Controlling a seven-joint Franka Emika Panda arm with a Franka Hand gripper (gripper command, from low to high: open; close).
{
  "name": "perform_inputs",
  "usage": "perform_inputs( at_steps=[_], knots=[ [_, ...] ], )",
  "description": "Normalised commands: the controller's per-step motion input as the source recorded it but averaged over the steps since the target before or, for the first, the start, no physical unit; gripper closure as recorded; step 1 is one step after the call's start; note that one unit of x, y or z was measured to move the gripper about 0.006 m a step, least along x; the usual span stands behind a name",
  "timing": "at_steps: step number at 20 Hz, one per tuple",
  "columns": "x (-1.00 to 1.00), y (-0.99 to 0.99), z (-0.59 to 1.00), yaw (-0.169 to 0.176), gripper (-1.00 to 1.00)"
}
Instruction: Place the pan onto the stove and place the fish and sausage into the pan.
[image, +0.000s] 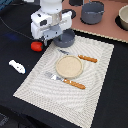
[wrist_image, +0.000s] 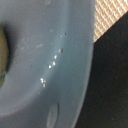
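Black tabletop (image: 107, 95) fills the setting, matte, evenly lit, no hard shadows. Striped beige placemat (image: 45, 82) lies diagonally across it, below the tool in the exterior view. Walls, floor, windows: out of frame.

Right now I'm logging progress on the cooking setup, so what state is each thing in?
pan: off the stove, at the placemat's corner, partly hidden under the arm; its blue-grey inside fills the wrist view.
stove: carries the grey pot, not the pan.
grey pot: upright on the stove.
sausage: on the black table, outside the pan.
fish: flat on the table, outside the pan.
claw: hidden, cannot tell.
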Motion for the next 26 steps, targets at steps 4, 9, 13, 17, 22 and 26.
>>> perform_inputs(
  at_steps=[4,9,13,17,22,26],
  knots=[
    [0.04,0.03,-0.07,-0.003,1.0],
    [0.02,0.0,-0.09,0.0,1.0],
    [0.04,0.0,-0.08,0.0,1.0],
    [0.02,0.0,-0.05,0.0,1.0],
    [0.07,0.0,0.07,-0.001,1.0],
    [0.15,0.0,0.6,-0.035,1.0]
  ],
)
